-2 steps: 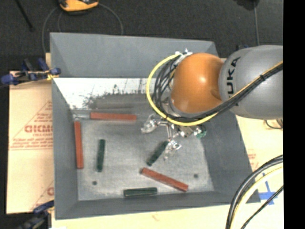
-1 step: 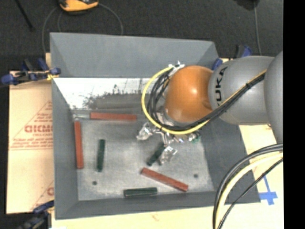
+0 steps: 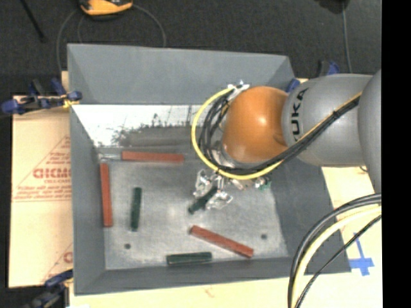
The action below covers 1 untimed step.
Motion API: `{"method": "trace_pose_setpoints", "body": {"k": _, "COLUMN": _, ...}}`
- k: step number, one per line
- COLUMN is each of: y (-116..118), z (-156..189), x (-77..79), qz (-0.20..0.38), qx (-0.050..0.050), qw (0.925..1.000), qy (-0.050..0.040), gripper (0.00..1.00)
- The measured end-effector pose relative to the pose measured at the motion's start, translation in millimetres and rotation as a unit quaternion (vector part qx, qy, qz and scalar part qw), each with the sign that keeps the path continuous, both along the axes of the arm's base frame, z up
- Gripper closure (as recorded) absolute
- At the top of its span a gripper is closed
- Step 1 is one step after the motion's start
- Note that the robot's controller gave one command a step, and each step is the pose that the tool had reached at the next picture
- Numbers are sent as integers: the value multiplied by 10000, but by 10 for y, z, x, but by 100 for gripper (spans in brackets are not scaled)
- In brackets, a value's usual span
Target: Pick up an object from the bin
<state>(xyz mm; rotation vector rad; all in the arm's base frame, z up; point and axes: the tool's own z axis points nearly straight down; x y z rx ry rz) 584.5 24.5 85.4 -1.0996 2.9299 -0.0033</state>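
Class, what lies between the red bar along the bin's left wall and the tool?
A dark green bar, nearer the red bar than the tool; camera view.

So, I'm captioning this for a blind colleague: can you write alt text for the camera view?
The gripper hangs low over the middle of the grey bin, just above a short dark green piece. Three red-brown bars and two dark green bars lie flat around it.
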Motion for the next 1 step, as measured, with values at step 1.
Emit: {"method": "trace_pose_setpoints", "body": {"k": 1, "y": 0, "z": 0, "x": 0, "qz": -1, "qx": 0, "qw": 10000, "qy": 0, "gripper": 100}}
